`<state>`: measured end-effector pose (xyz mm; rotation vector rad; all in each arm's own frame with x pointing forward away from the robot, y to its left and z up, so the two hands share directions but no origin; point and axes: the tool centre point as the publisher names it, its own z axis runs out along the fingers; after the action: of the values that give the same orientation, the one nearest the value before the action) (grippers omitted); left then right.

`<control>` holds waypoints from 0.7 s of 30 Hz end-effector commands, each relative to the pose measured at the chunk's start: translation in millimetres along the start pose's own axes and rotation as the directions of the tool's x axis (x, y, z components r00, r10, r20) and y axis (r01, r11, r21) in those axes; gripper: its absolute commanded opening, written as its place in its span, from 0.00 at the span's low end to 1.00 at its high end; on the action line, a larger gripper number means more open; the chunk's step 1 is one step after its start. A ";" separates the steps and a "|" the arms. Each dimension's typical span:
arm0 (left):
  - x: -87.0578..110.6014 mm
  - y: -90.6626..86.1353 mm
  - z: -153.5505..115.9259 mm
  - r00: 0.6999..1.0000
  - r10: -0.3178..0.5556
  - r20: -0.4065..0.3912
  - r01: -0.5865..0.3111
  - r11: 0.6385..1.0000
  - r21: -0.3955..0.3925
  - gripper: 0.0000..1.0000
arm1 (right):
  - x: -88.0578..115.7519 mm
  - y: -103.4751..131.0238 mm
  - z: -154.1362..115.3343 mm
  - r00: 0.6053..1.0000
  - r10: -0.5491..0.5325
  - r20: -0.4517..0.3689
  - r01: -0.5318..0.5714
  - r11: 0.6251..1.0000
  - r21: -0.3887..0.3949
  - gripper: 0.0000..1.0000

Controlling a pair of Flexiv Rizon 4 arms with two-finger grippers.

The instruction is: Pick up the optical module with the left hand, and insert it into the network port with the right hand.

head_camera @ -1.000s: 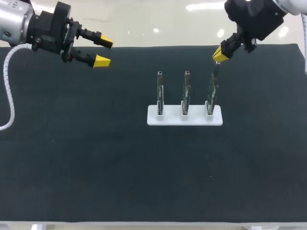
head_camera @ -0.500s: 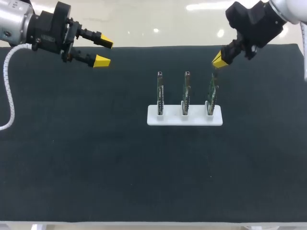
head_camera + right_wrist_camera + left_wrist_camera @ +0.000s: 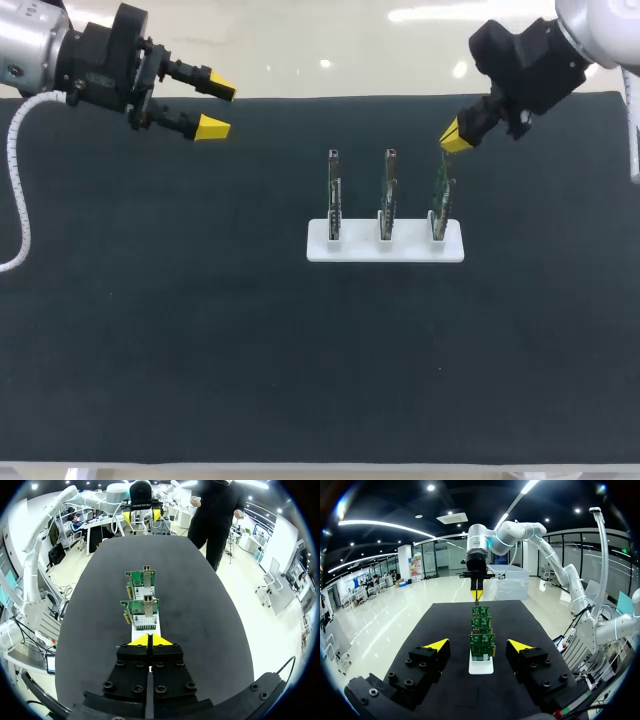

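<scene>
While the left gripper (image 3: 217, 107) hangs over the far left corner of the black matte table cover (image 3: 180, 340), its yellow-tipped fingers stand well apart with nothing between them.

Right gripper (image 3: 455, 135): over the far right part of the table, tilted down toward the rack. Its yellow tips are pressed together, and the right wrist view shows no gap between them. The tips sit just above the top edge of the right-hand green circuit board (image 3: 441, 190). Cannot tell whether they touch it.

White plastic rack (image 3: 320, 247): lies flat on the cover near the table's middle. Three boards stand upright in its slots in one row: the left-hand green circuit board (image 3: 333, 195), the middle green circuit board (image 3: 388, 190) and the right-hand one.

Right wrist view: silver metal network ports (image 3: 145, 569) sit at the top edges of the two farther boards. The nearest board is mostly hidden under the gripper.

Optical module: not identified with certainty. The left wrist view shows a small grey piece (image 3: 476, 600) directly under the right gripper's tips, at the top of the farthest board. Cannot tell whether it is the module or that board's port, nor whether the fingers grip it.
</scene>
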<state>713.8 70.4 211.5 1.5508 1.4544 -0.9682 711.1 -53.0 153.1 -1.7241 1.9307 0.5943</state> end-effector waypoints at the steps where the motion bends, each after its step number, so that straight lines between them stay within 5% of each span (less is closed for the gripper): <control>1: -0.3 0.8 0.3 1.000 -0.001 -0.003 0.001 1.000 0.001 1.00 | 2.5 -0.5 4.6 1.000 -0.003 0.007 0.003 1.000 0.003 0.00; 21: -0.3 0.8 0.3 1.000 -0.001 -0.003 0.001 1.000 0.001 1.00 | 11.8 0.4 13.1 1.000 -0.003 0.016 0.003 1.000 -0.002 0.00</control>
<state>713.8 70.4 211.5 1.5508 1.4544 -0.9682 711.3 -54.5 146.9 -1.7208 1.9201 0.6041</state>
